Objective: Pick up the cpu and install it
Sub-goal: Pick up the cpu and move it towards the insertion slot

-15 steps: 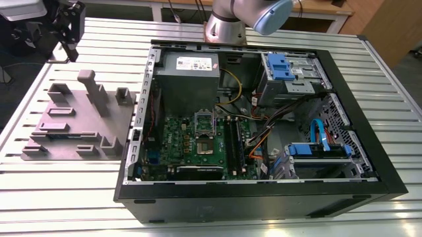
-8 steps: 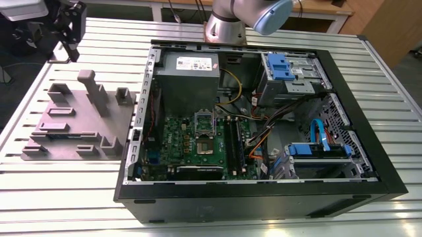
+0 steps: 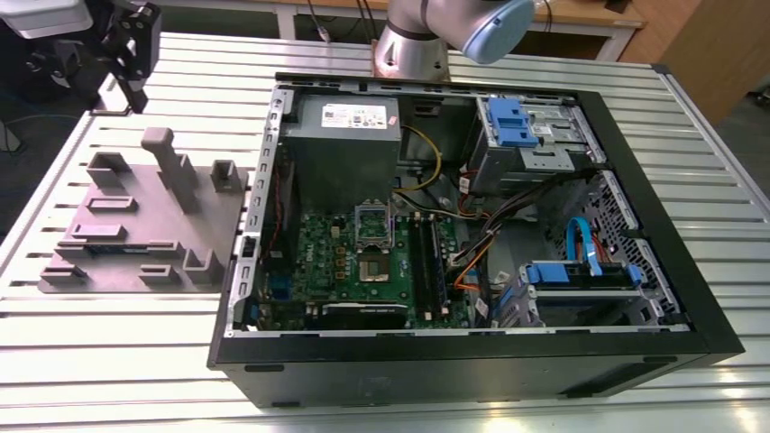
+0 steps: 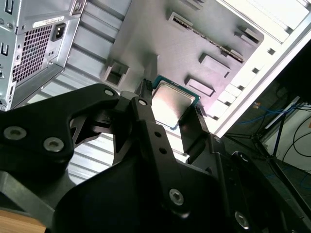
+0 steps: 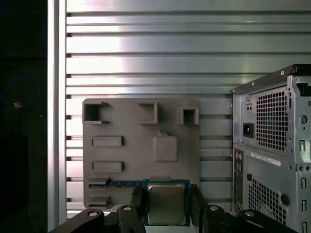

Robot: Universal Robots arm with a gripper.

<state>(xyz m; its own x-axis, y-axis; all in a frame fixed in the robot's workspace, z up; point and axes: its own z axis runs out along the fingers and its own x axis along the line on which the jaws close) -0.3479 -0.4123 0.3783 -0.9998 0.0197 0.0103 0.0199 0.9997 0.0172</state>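
The cpu (image 5: 166, 209) is a small square chip with a shiny silver top and a green rim. It sits between the two black fingers of my gripper (image 5: 166, 203), which is shut on its opposite edges. The second wrist view shows the same grip, the cpu (image 4: 173, 103) held in the gripper (image 4: 171, 102) above the grey fixture plate (image 4: 184, 43). In the exterior view the gripper (image 3: 130, 56) hangs high at the exterior view's left, over the far end of the fixture plate (image 3: 144, 225) and away from the open computer case (image 3: 481, 361). The motherboard's socket (image 3: 373, 239) lies inside the case.
The fixture plate (image 5: 141, 126) has raised posts and slots. The case's rear panel (image 5: 272, 145) stands close beside it. Inside the case are a power supply (image 3: 343, 117), blue drive bays (image 3: 511, 126), memory sticks (image 3: 424, 262) and loose cables (image 3: 481, 244). The arm's base (image 3: 416, 45) stands behind the case.
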